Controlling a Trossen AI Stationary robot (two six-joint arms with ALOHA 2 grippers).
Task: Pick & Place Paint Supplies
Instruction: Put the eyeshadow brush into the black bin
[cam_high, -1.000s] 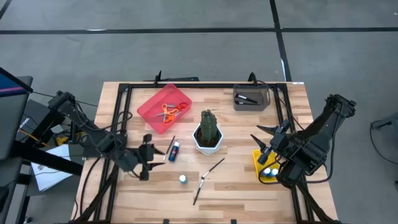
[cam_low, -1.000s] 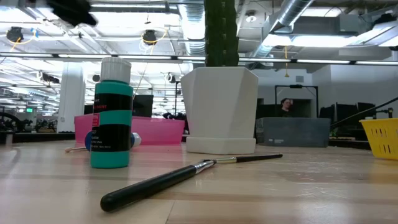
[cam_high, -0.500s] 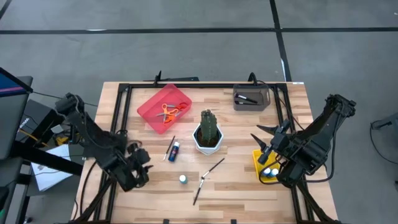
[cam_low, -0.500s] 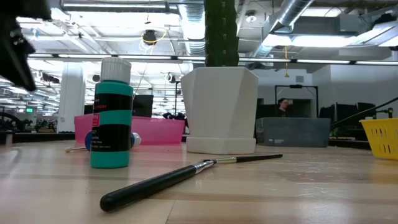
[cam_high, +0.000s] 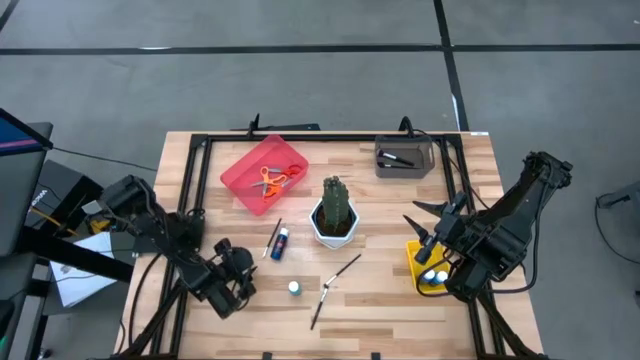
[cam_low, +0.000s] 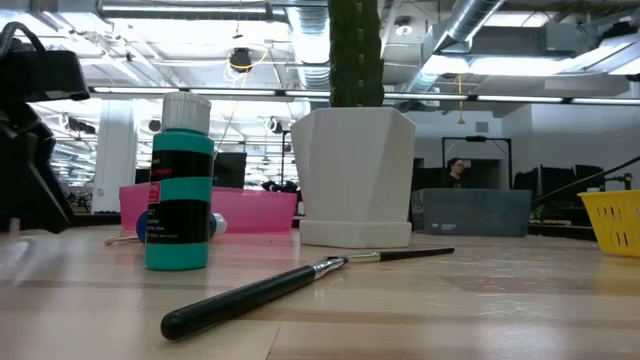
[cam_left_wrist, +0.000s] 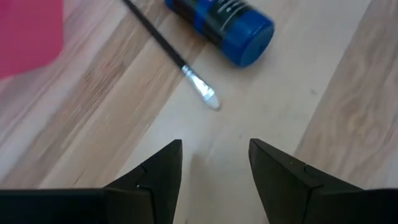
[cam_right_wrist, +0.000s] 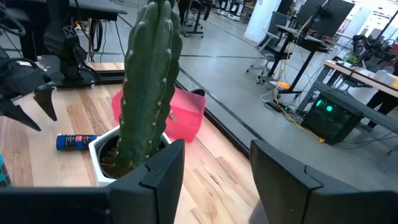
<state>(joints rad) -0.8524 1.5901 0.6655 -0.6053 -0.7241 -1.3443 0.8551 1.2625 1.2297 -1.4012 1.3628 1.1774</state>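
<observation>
The left pincer (cam_high: 238, 272) hangs released and empty above the tabletop (cam_high: 380, 310), on the left of the cactus (cam_high: 335, 203). A blue paint bottle (cam_left_wrist: 222, 25) and a paintbrush (cam_left_wrist: 168, 53) lie between it and the cactus; an upright bottle (cam_high: 294, 288) stands nearby. The right pincer (cam_high: 425, 232) waits released, empty, on the cactus's right, above the yellow bin (cam_high: 413, 265).

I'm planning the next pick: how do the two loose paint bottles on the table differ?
The standing bottle is upright, cap up, and teal in the low view; the lying bottle is on its side and deep blue. The lying bottle has a brush close alongside; the standing bottle stands alone. Both are small, with dark label bands.
</observation>
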